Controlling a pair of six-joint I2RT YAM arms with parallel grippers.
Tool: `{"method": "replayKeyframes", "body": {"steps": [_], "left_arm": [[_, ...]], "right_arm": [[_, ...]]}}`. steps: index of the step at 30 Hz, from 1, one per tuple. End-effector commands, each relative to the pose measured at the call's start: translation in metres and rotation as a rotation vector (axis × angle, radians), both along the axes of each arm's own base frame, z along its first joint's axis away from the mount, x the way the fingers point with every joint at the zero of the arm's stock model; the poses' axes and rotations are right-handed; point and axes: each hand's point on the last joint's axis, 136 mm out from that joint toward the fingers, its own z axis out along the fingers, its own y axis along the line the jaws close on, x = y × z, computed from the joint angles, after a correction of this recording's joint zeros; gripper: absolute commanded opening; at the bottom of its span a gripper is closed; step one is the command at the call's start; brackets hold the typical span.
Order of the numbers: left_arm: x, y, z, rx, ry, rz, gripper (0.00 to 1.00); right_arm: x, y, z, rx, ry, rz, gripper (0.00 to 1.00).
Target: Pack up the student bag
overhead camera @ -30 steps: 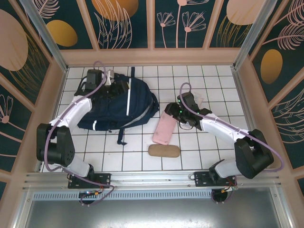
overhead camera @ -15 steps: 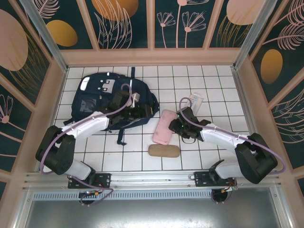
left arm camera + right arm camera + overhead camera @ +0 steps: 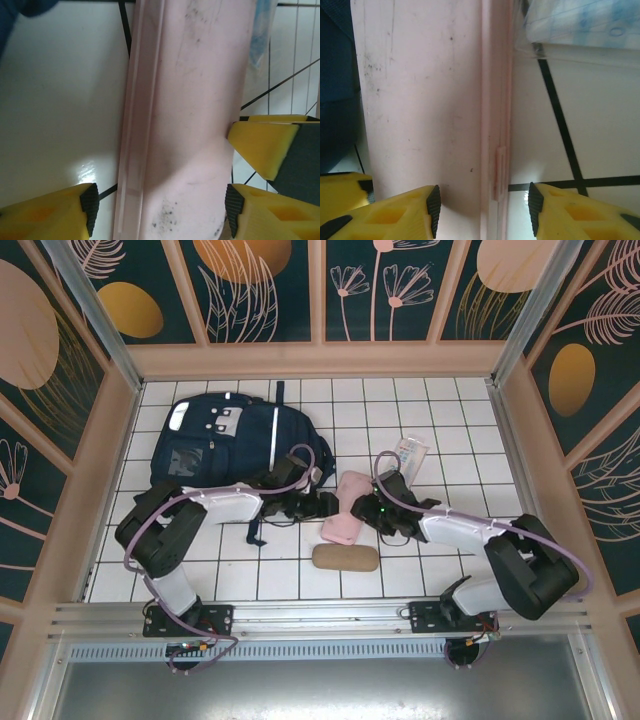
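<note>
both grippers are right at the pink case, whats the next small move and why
Probably close the left gripper on the pink case. Its open fingers stand on either side of the case, which lies flat on the tiles. The right gripper, also open, only straddles the case's opposite edge, so the left looks better placed to grip.

High overhead from the near edge, looking down on tiled table [image 3: 450,400], both wrist views tight on shared pink case [image 3: 190,125]

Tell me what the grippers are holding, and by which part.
Nothing is gripped. The left gripper stands open astride the pink case; the right gripper is open over its long edge.
</note>
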Motion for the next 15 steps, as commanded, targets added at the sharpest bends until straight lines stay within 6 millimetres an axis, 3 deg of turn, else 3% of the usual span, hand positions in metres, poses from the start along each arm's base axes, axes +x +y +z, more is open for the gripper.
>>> {"method": "replayKeyframes", "body": {"steps": [1,9,15], "left_arm": [[-0.003,-0.01,-0.008,-0.023,0.026,-0.021,0.67],[-0.008,-0.025,-0.007,-0.092,0.073,-0.052,0.61],[-0.007,-0.047,0.046,-0.313,0.052,-0.075,0.57]], "right_arm": [[-0.003,0.01,-0.008,0.04,0.01,0.041,0.51],[-0.002,0.014,-0.012,0.053,0.013,0.061,0.46],[-0.002,0.013,-0.011,0.06,0.012,0.056,0.46]]}}
